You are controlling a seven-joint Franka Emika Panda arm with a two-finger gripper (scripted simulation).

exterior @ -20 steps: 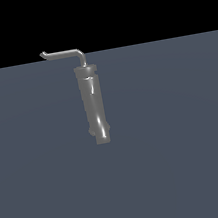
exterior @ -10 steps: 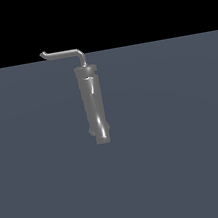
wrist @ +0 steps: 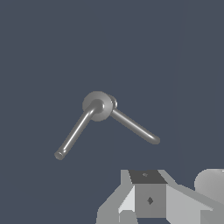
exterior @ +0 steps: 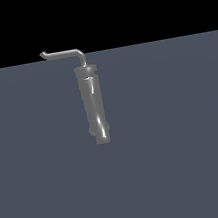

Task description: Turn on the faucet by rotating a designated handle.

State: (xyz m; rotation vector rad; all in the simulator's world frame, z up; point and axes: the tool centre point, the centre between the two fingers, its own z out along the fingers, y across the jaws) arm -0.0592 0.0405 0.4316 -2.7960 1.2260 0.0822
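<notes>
I see the faucet standing alone on the grey floor, its handle untouched. My gripper hovers above, well clear; can't tell its opening. Everything's left.

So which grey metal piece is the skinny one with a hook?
The handle, the thin bent rod atop the faucet, its hooked tip pointing toward the exterior view's left. The faucet body is a thick tube.
</notes>
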